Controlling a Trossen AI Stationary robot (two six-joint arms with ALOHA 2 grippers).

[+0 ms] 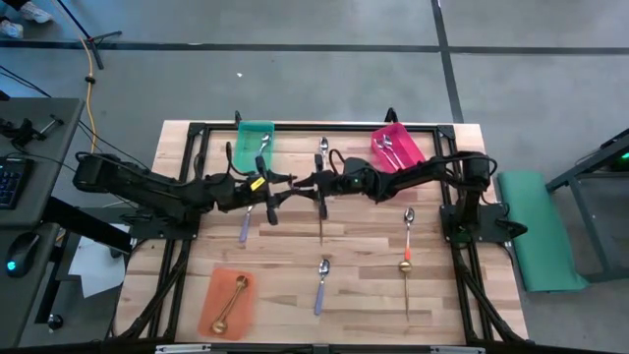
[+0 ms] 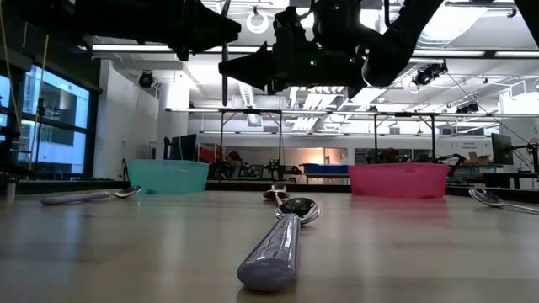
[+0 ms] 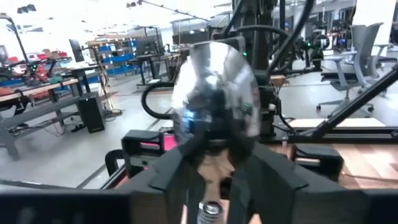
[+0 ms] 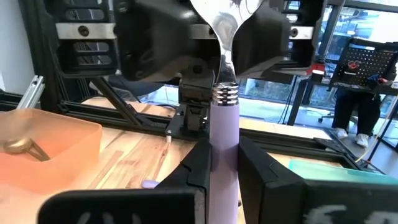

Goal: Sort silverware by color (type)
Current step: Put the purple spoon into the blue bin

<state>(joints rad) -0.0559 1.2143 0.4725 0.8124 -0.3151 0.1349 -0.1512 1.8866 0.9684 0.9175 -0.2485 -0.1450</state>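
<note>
High view: teal plastic bin [image 1: 256, 138] holds one spoon, pink plastic bin [image 1: 397, 147] two, orange plastic bin [image 1: 228, 301] one gold; six lie loose on wooden table [image 1: 364, 285]. Mid-air handover: right gripper [image 4: 222, 163] clamps lavender-handled silver spoon [image 4: 222, 124], left gripper [image 3: 214, 180] closing around bowl

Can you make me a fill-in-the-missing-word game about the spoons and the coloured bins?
1. The right gripper holds a spoon by its ___ handle.
2. The spoon in the orange bin is all ___.
3. The bin nearest the right arm is ___.

Missing words: lavender; gold; pink.
</note>
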